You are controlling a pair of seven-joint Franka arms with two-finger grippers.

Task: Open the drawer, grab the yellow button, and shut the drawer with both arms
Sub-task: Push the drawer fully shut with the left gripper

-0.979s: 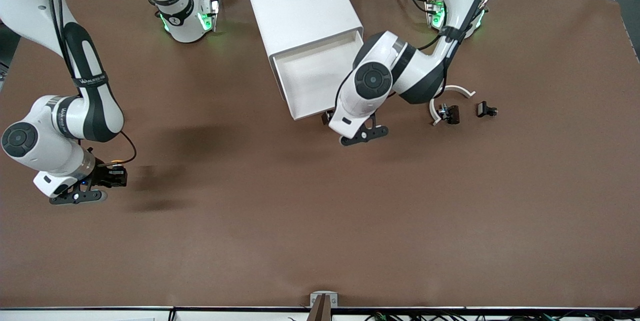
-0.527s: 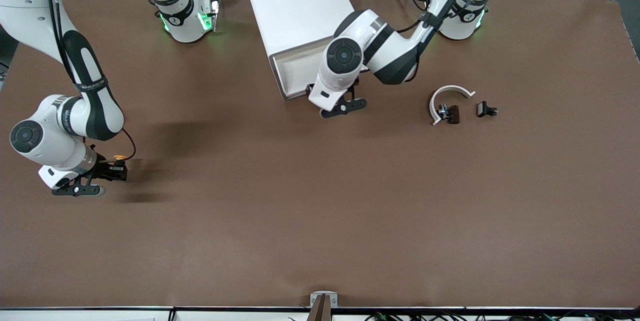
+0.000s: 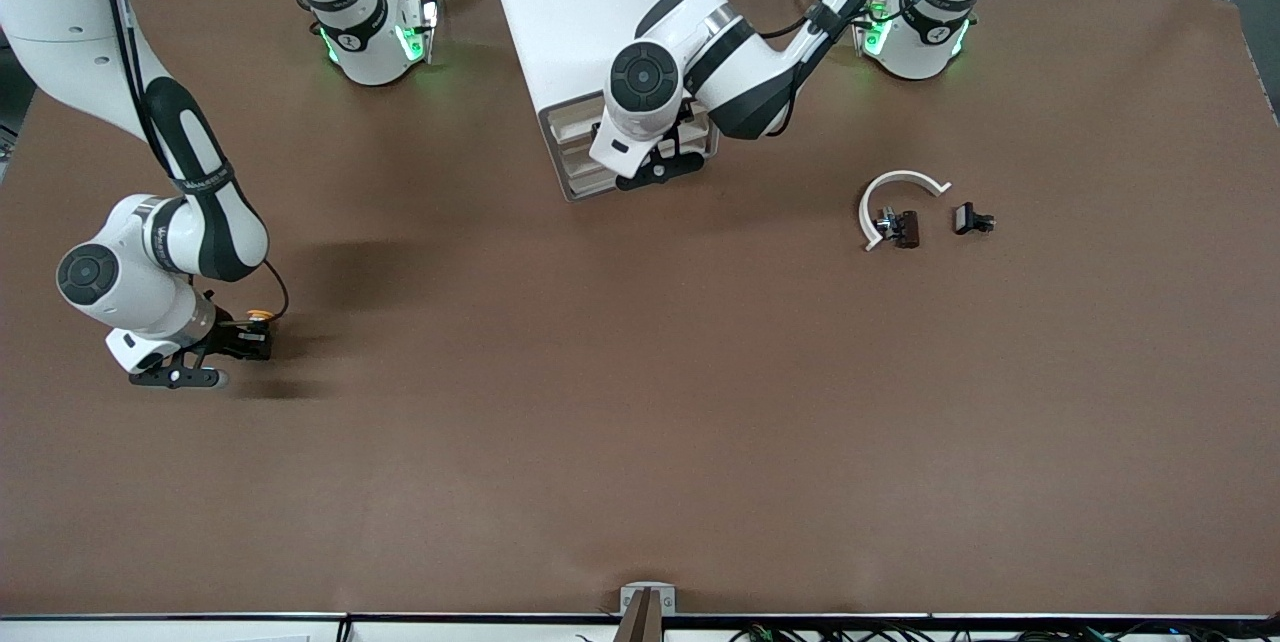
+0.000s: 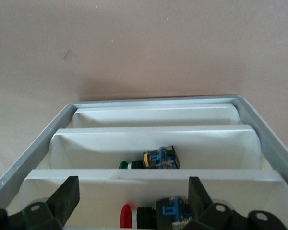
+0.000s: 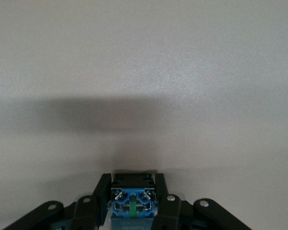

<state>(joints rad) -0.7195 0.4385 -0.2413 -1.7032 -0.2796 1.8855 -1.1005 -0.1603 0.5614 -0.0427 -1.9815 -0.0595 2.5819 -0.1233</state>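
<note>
Brown table [image 3: 640,422]; button [image 3: 258,314] in right tool [image 3: 245,340]

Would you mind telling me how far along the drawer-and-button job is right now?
Done: the button is out, clamped in the right gripper low over the table's right-arm end. In hand: the open left gripper is at the white cabinet front, its drawer looking pushed in. Left: confirming closure and setting the button down.

1. The brown table [image 3: 640,442] holds everything.
2. A white drawer cabinet [image 3: 585,12] stands on it, between the arm bases.
3. A white curved piece [image 3: 890,188] lies toward the left arm's end.
4. Two small black clips [image 3: 903,227] [image 3: 970,219] lie beside it.
</note>
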